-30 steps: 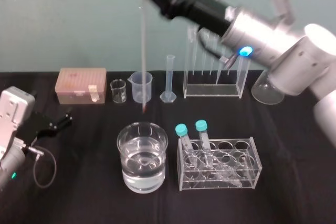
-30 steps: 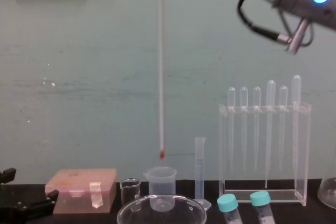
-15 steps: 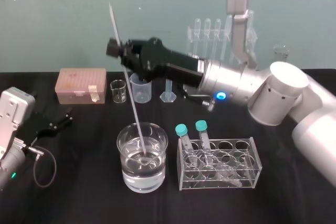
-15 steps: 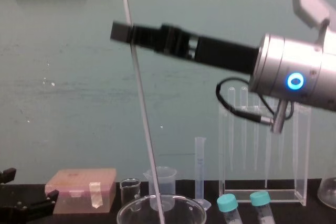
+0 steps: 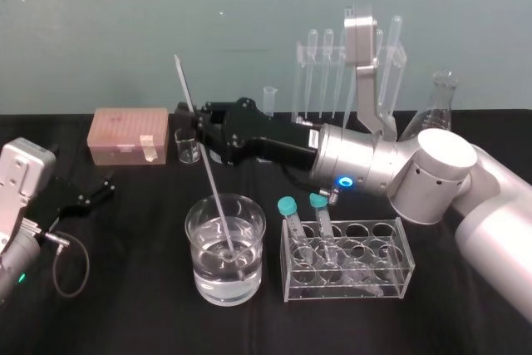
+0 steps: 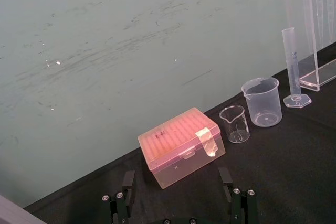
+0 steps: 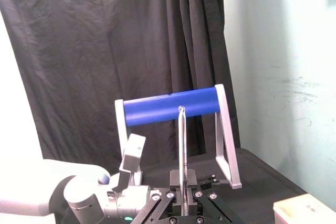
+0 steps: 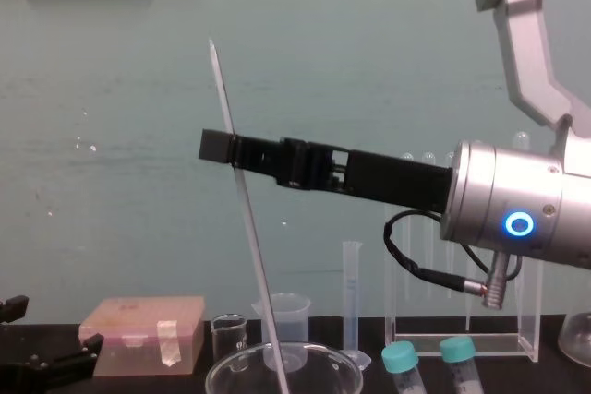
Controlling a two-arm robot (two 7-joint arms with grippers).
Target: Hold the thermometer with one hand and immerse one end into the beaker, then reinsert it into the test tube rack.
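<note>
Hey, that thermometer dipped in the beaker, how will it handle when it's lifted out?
Likely stiff: the thermometer runs straight though the right gripper pinches it only high up. Probably fragile: thin glass, its lower end inside the beaker, so knocking the wall could crack it. The left gripper sits idle, far left.

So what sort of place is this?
Probably a chemistry lab bench: a beaker of clear liquid, a stand of pipettes, and a thermometer the right pincer holds in the beaker.
</note>
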